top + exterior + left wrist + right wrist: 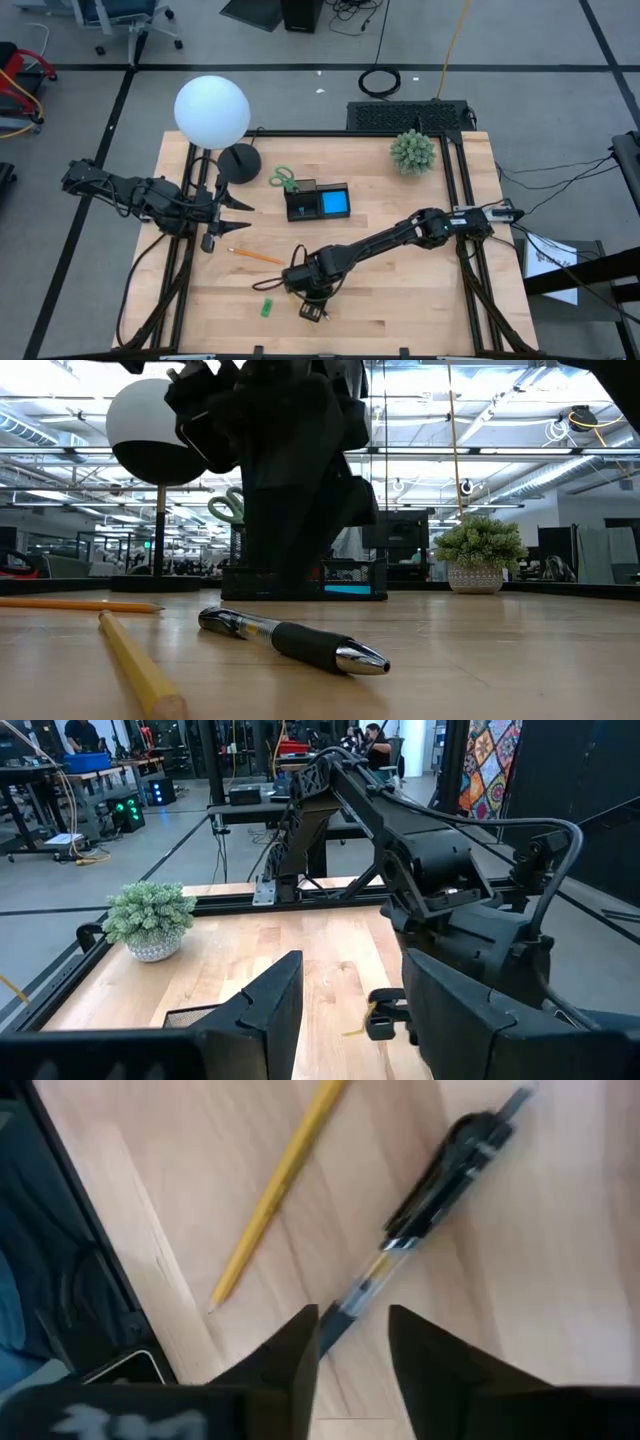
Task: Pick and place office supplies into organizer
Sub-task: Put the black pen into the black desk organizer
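A dark pen [440,1180] [290,640] lies flat on the table near its near edge. My right gripper [352,1315] [308,300] hangs over it, open and pointing down, with a fingertip on either side of the pen's writing end [335,1328]; I see no touch. A yellow pencil [280,1180] [135,660] lies beside the pen, an orange pencil [255,257] farther left, and a green eraser piece [268,307] close by. The black organizer [305,203] holds the blue sticky pad [336,204]. Green-handled scissors [285,180] lie at its far left corner. My left gripper [236,216] [350,1020] waits open left of the organizer.
A lamp with a white globe [211,110] and a black round base [240,160] stands at the far left, close to my left gripper. A spiky green plant [412,150] sits at the far right. Bare wood lies right of the pen.
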